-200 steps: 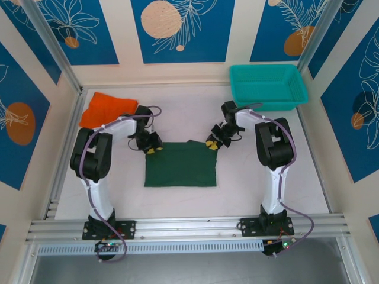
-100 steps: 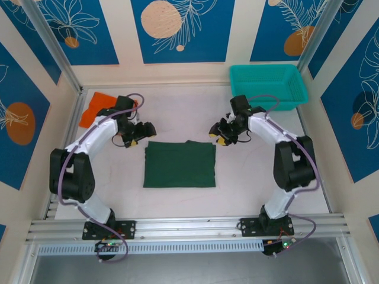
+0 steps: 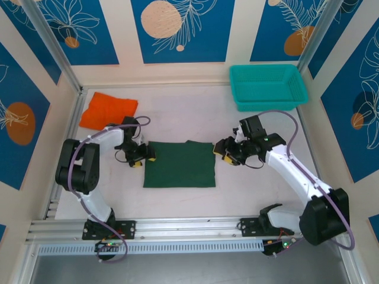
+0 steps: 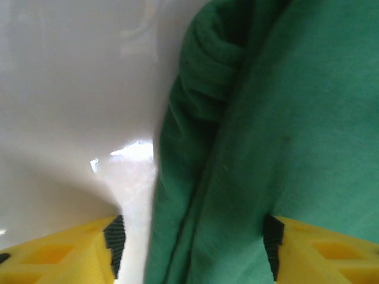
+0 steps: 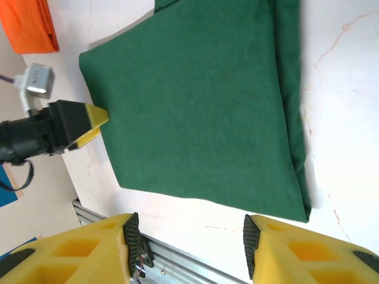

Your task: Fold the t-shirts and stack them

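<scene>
The dark green t-shirt (image 3: 178,164) lies folded flat as a rectangle in the middle of the table. In the left wrist view its rolled left edge (image 4: 195,148) runs between my yellow fingers (image 4: 65,254). My left gripper (image 3: 141,155) (image 4: 192,251) is open and low over that edge, with a strip of bare table showing beside one pad. At the shirt's right edge my right gripper (image 3: 224,151) (image 5: 192,248) stands open above bare table, just off the green t-shirt (image 5: 201,106). The orange t-shirt (image 3: 108,110) (image 5: 26,26) lies folded at the back left.
A teal mesh basket (image 3: 267,87) stands at the back right. An aluminium rail (image 3: 189,226) runs along the near edge of the white table (image 3: 177,112). Walls close in the left, right and back sides.
The left gripper has come down from beside the orange t-shirt to the green shirt's left edge. The right gripper has shifted nearer along the right edge. Both jaws have opened wider.
</scene>
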You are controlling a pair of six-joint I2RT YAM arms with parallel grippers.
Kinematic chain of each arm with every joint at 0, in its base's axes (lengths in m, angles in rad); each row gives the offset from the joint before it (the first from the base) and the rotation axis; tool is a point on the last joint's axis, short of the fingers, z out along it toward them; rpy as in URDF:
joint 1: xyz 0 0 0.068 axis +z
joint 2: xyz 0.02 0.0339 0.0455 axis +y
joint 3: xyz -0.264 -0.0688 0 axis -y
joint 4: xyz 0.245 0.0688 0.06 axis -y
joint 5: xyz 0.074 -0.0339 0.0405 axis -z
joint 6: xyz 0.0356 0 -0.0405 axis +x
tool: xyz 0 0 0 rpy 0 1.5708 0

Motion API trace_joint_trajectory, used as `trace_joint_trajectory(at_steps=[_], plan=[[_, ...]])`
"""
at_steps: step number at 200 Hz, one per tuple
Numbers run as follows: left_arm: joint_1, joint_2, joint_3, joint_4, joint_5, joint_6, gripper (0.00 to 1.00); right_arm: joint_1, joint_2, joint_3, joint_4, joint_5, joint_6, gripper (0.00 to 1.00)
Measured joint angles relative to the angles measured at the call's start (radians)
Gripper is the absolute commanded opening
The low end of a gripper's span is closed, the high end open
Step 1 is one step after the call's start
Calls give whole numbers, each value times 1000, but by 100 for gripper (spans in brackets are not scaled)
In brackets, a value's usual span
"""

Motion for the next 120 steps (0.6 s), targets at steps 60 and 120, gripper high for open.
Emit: trace_joint_trajectory(at_steps=[60,120], plan=[[-13,50,53,-52,-20,1,34,-12,-11,-57,-14,-16,-16,54],[-82,200,280,-80,-64,-14,1,-23,175,11,-6,-66,-93,52]])
